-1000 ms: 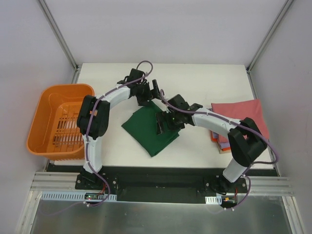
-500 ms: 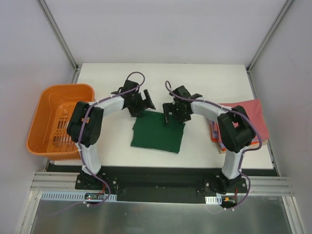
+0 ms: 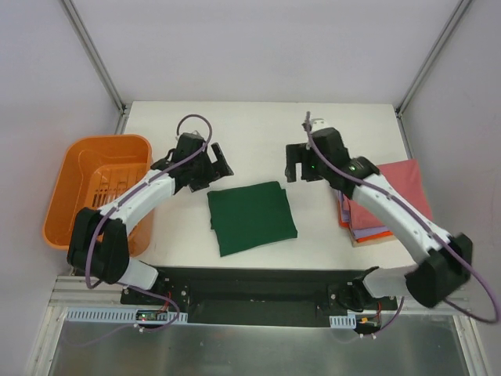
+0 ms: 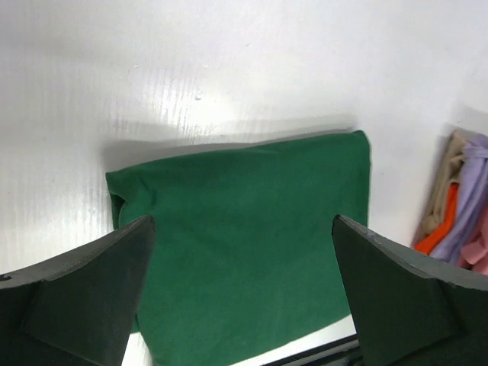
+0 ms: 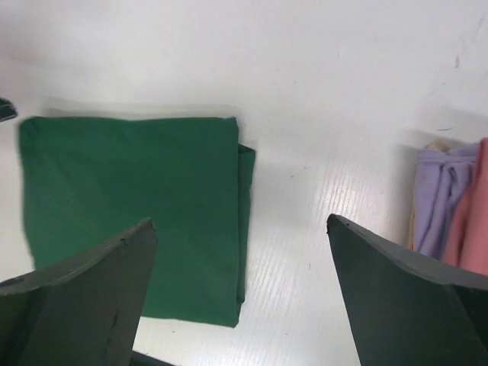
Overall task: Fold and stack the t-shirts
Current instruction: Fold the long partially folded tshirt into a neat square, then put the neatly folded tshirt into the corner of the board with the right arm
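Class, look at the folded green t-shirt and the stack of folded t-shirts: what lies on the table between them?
Nothing: only bare white table separates the green t-shirt from the stack, clearest in the right wrist view.

— What can't you read from there?

— From above, my right arm [image 3: 391, 210] crosses the stack [image 3: 411, 192]. Under the pink shirt [image 3: 395, 172] I get only slivers of orange and lavender, so I can't count layers. My left arm [image 3: 133, 200] covers part of the basket's [image 3: 74, 176] right wall.

— And the wrists?

— On the left wrist, a finger hides the green shirt's [image 4: 244, 229] near right corner, and the frame's right edge clips the stack [image 4: 457, 206]. On the right wrist it is clipped too [image 5: 446, 198], and a finger [image 5: 76, 305] covers the shirt's lower left.
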Action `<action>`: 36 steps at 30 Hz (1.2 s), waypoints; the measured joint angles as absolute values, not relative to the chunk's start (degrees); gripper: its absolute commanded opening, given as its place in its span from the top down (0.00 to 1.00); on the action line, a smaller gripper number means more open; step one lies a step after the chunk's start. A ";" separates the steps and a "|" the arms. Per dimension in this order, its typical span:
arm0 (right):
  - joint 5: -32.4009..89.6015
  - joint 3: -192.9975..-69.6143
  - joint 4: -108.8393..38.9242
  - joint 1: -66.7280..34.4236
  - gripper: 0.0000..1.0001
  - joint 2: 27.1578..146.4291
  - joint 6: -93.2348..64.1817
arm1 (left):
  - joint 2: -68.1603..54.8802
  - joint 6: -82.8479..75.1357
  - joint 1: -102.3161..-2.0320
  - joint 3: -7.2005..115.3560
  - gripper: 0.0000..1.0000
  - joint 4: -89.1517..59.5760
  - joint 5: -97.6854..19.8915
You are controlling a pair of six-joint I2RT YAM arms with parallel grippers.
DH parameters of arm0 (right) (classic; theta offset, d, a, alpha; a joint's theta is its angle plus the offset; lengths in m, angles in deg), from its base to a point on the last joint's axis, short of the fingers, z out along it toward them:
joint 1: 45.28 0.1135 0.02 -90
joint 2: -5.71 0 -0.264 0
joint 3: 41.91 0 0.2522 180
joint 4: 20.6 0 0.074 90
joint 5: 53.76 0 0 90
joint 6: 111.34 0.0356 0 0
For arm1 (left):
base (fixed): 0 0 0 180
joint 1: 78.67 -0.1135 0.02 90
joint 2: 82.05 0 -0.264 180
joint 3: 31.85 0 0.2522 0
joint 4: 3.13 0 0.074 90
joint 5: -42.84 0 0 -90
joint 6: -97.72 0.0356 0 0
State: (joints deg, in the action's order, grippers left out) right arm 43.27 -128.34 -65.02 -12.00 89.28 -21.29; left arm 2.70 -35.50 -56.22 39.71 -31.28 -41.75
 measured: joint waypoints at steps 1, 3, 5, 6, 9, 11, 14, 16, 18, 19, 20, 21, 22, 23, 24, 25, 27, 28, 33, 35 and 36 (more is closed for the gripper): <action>43.40 -126.15 -63.38 -12.02 0.04 84.65 -20.61 | 1.11 -35.11 -56.22 39.71 0.01 -31.39 -42.08; 43.25 -122.39 -60.12 -12.05 0.04 79.23 -20.00 | -2.19 -34.49 -56.22 39.67 0.01 -32.22 -43.32; 40.93 -115.96 -55.92 -12.20 0.04 74.18 -19.43 | -6.41 -33.75 -56.22 39.01 0.01 -33.12 -45.29; 39.42 -114.41 -55.25 -12.26 0.04 74.38 -19.38 | -8.66 -33.49 -56.22 38.35 0.01 -33.58 -46.19; 35.36 -112.77 -54.57 -12.15 0.04 80.37 -18.93 | -14.56 -33.18 -56.24 35.29 0.01 -34.37 -48.28; 34.39 -112.66 -54.48 -11.67 0.04 84.96 -18.69 | -18.28 -33.44 -56.24 31.88 0.01 -34.98 -49.35; 35.51 -113.23 -54.81 -9.90 0.04 91.73 -18.51 | -21.23 -33.90 -56.24 27.38 0.01 -36.81 -50.36; 36.93 -115.26 -55.47 -8.55 0.04 96.82 -18.14 | -21.43 -34.10 -56.24 25.59 0.01 -37.64 -50.73; 38.00 -117.73 -55.77 -7.50 0.04 101.61 -17.42 | -21.51 -34.71 -56.24 24.39 0.01 -38.19 -50.73; 38.88 -118.78 -55.86 -7.08 0.04 103.66 -16.94 | -21.71 -35.00 -56.24 23.84 0.01 -38.32 -50.69; 39.75 -119.68 -56.06 -6.69 0.03 105.39 -16.32 | -21.91 -35.19 -56.24 23.43 0.01 -38.52 -50.67; 40.75 -120.38 -56.34 -6.28 0.02 106.83 -15.58 | -22.08 -35.35 -56.24 23.19 0.01 -38.78 -50.62; 41.87 -120.84 -56.69 -5.88 0.01 107.95 -14.69 | -22.10 -35.41 -56.24 23.16 0.01 -39.02 -50.60; 42.70 -121.03 -56.93 -5.51 0.01 108.60 -13.92 | -22.10 -35.52 -56.24 23.16 0.01 -39.00 -50.54; 43.53 -121.03 -56.95 -5.03 0.03 109.11 -12.74 | -22.13 -35.63 -56.24 23.16 0.01 -38.96 -50.47; 44.71 -121.10 -57.04 -4.29 0.04 109.22 -11.67 | -22.15 -35.76 -56.24 23.16 0.01 -38.96 -50.43; 46.94 -121.23 -57.39 -2.91 0.12 109.24 -10.12 | -22.15 -35.98 -56.24 23.16 0.01 -38.96 -50.43; 48.05 -121.25 -57.41 -2.08 0.16 109.24 -9.29 | -22.15 -36.04 -56.24 23.16 0.01 -38.96 -50.43; 52.01 -121.08 -56.69 1.55 0.49 109.41 -4.81 | -22.06 -36.29 -56.24 23.16 0.01 -38.96 -50.43; 52.73 -120.62 -55.49 2.69 0.68 109.41 -2.88 | -21.95 -36.29 -56.24 23.16 0.01 -38.96 -50.43; 53.02 -120.47 -54.94 3.17 0.77 109.41 -2.10 | -21.88 -36.29 -56.24 23.16 0.01 -38.93 -50.43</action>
